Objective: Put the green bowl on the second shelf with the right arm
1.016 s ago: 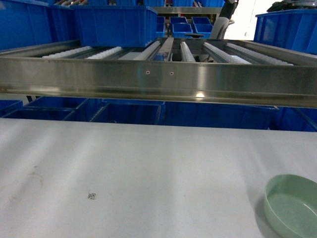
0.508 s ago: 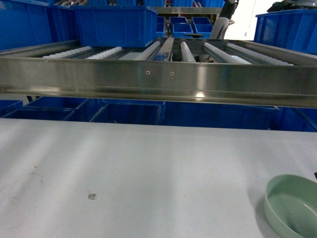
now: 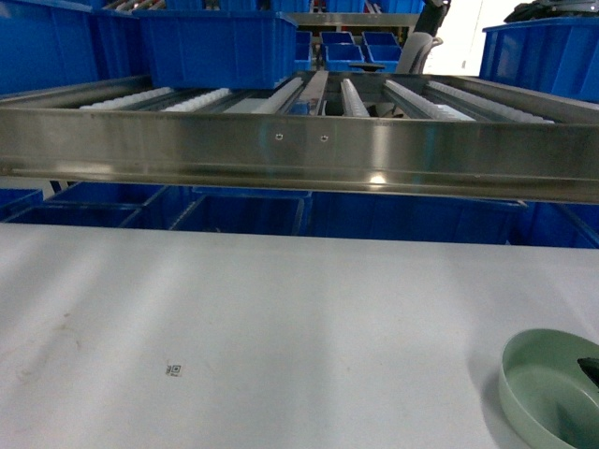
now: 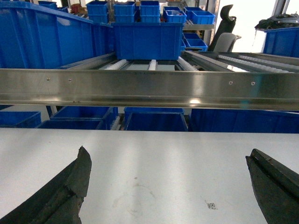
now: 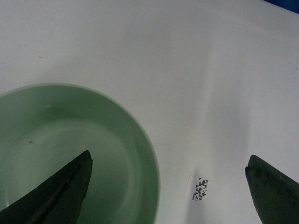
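Nearest, the right claw [image 5: 168, 186]: fingers spread wide, holding nothing; one finger [image 5: 56, 191] hangs over the bowl's inside, the other over bare tabletop. In the head view only a small black tip shows at the right edge, over the bowl.
Bowl [image 3: 547, 385]: pale green, upright, on the tabletop [image 3: 281, 327] at its near right corner, partly cut off by the frame.
Code sticker [image 5: 200, 188]: small, black-and-white, flat on the tabletop just beside the bowl's rim.
Left claw [image 4: 168, 186]: fingers wide apart, holding nothing, above bare tabletop; a second small code mark [image 4: 211, 205] lies between them.
Shelf rail [image 3: 299, 150]: brushed steel, running across the view above the tabletop's far edge; roller tracks [image 3: 351, 96] run back behind it.
Crate [image 3: 220, 47]: blue, standing on the rollers at left.
Farther crates [image 3: 351, 47]: blue, stacked beyond; more sit under the rail.
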{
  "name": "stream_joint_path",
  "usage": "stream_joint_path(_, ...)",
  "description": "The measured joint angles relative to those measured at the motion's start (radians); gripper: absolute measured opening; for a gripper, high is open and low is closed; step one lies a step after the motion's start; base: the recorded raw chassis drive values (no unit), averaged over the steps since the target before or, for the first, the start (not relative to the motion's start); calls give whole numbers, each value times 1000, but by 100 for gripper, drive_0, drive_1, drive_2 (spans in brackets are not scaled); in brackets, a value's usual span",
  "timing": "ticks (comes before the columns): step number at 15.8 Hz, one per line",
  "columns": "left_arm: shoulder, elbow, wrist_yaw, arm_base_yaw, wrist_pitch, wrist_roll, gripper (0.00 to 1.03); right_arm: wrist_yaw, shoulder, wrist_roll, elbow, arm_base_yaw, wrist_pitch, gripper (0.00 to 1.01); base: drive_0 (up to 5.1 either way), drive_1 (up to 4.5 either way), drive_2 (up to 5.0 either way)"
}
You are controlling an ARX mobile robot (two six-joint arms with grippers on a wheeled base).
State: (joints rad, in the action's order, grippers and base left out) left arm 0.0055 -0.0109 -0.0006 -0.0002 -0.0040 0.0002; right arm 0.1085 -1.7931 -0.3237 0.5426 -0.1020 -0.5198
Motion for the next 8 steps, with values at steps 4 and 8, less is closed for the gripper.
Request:
stream_joint_path(4,0,0,0,0,0,0,98,11,-52,-3,35,-25,11,98,0,0,0)
stream_joint_path(8,0,0,0,0,0,0,98,15,-87,4,48,-21,2,98,0,0,0)
